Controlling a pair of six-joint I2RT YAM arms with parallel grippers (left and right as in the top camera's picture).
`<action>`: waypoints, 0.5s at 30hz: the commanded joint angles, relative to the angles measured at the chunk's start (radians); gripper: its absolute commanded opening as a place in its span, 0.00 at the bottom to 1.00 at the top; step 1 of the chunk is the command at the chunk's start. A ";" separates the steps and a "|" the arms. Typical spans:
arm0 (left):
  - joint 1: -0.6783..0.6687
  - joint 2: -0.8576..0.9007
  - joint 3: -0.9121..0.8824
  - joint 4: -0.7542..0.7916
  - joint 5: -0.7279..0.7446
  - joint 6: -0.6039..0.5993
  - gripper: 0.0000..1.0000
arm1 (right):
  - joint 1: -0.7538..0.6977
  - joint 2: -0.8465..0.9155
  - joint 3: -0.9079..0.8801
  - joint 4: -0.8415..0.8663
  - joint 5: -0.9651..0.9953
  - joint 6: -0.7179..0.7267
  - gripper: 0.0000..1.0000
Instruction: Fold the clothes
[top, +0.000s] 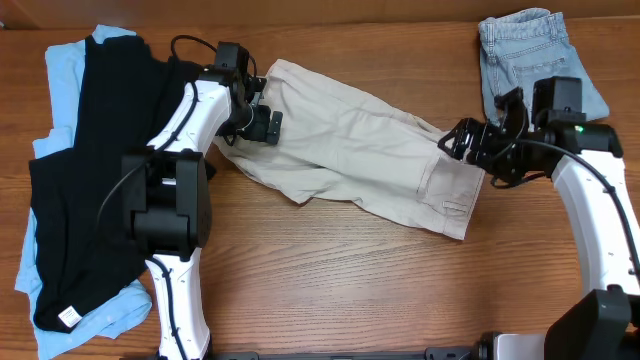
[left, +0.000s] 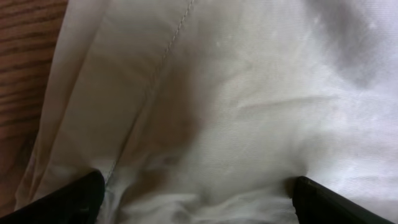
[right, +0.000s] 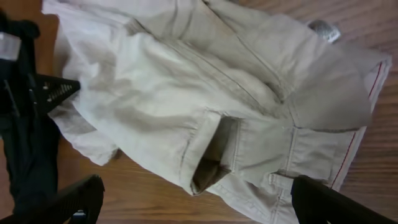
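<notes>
Overhead and wrist views, two-arm rig at wooden desk (top: 350, 290).

Left claw (top: 262, 120): spread wide, nothing pinched. Set at the upper-left end of the beige khaki shorts (top: 360, 150), low over the cloth. In the left wrist view, both dark fingertips (left: 74, 199) at the bottom corners, with pale wrinkled khaki fabric (left: 249, 112) filling the span between and ahead of them, and a stitched seam running away from the left tip. Contact with the cloth not resolvable.

Right claw (top: 455, 140): spread wide, holding nothing. Poised at the opposite, right-hand end of the shorts, beside the pocket flap. In the right wrist view, claw (right: 199, 205) framed by two dark fingertips (right: 68, 202) at the lower corners, shorts (right: 186, 93) ahead of and below it, open pocket mouth (right: 211, 155) just ahead of the gap, bare wood and khaki cloth directly between the tips.

Shorts: spread diagonally between the two claws, rumpled, unfolded.

Behind and outboard of the left claw: black garment (top: 90, 180) lying over a light-blue garment (top: 65, 70), white tag (top: 68, 316) at its near corner.

Beyond the right claw, at the far desk edge: faded denim piece (top: 525, 50), apart from the shorts.
</notes>
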 joint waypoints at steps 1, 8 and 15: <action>-0.004 0.085 -0.080 -0.041 0.017 -0.049 1.00 | 0.005 -0.027 0.029 -0.005 -0.007 -0.011 1.00; 0.001 0.085 -0.196 -0.058 -0.058 -0.104 1.00 | 0.005 -0.027 0.029 -0.034 0.023 -0.010 1.00; 0.031 0.085 -0.241 -0.160 -0.067 -0.209 1.00 | 0.002 -0.027 0.028 -0.133 0.192 0.048 1.00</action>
